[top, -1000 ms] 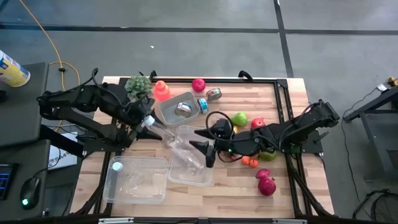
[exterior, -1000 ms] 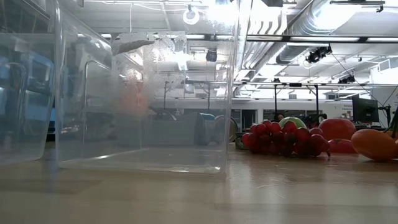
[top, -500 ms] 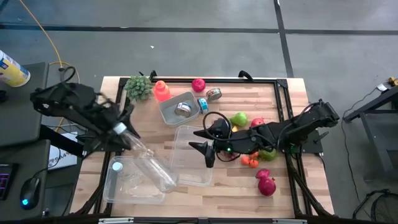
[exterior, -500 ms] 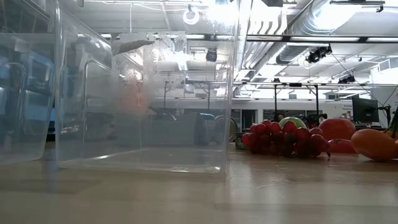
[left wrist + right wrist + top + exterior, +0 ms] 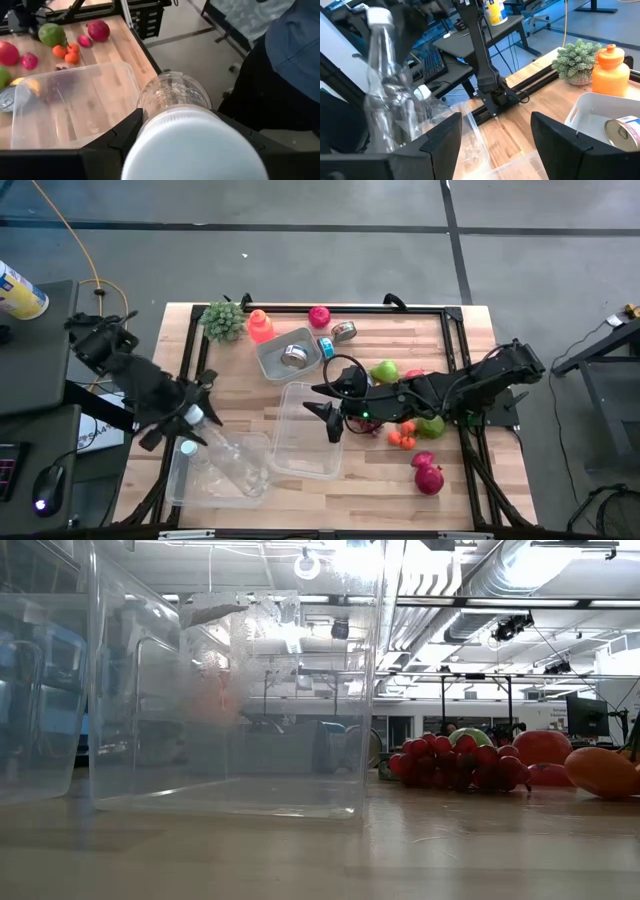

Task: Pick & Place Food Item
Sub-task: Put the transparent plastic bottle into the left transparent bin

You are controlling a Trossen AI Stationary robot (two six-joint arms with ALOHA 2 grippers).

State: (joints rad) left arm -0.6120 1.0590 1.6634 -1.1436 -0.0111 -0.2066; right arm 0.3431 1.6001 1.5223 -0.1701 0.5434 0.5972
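Note:
My left gripper [image 5: 186, 412] is shut on a clear plastic bottle [image 5: 232, 455] with a white cap [image 5: 195, 150]. The bottle slants down over the left clear bin [image 5: 178, 485]; a second white-capped bottle [image 5: 187, 448] lies in that bin. My right gripper [image 5: 320, 412] stands open above a second clear container [image 5: 310, 465], with nothing between its fingers [image 5: 440, 142]. Food lies beside and under the right arm: a green apple [image 5: 385, 370], small oranges [image 5: 401, 440], red fruit [image 5: 428, 476] and red grapes [image 5: 460, 765]. My left gripper pinches the bottle's cap end [image 5: 150, 112] between its two fingers [image 5: 125, 137], one on each side, just behind the white cap. The fingers slant downward from the table's left side. The bottle runs on past them, base lowest, over the left bin; whether the base touches the bin does not show.
At the back stand a grey tub [image 5: 270, 365] with a can in it, an orange bottle [image 5: 258, 326], a small plant [image 5: 222, 320], a pink fruit [image 5: 318, 316] and loose cans [image 5: 343, 331]. A person in dark clothes [image 5: 280, 75] stands off the table's near edge.
My left gripper has swung with the bottle from over the middle container toward the table's left and near edges, turning as it went. The bottle now slants over the left bin.

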